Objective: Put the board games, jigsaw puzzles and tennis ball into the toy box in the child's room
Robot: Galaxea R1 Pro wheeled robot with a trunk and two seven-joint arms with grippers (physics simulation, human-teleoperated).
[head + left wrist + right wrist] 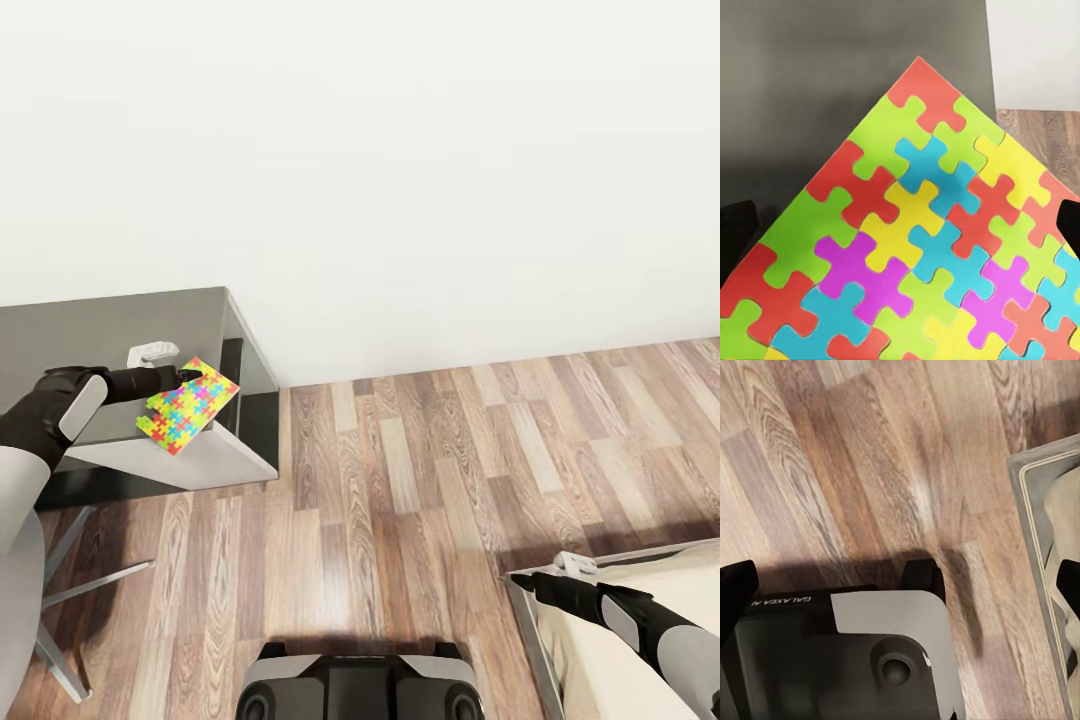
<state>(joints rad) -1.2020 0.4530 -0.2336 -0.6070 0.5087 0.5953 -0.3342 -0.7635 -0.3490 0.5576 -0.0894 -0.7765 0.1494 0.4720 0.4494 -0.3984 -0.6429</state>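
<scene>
From the head camera, your left gripper (188, 376) is open over a jigsaw puzzle (188, 405) above the table's (110, 325) right end, its long axis slanting toward the front edge. Your right gripper (528, 580) hangs at the bed's (640, 575) corner; you cannot tell its state. At your left wrist the puzzle (915, 247) points one corner over the tabletop. At your right wrist, "GALAXEA" reads on the robot's base (847, 652).

Matt jigsaw puzzle (189, 405), smooth grey table (110, 330), wood-plank floor (420, 480).
</scene>
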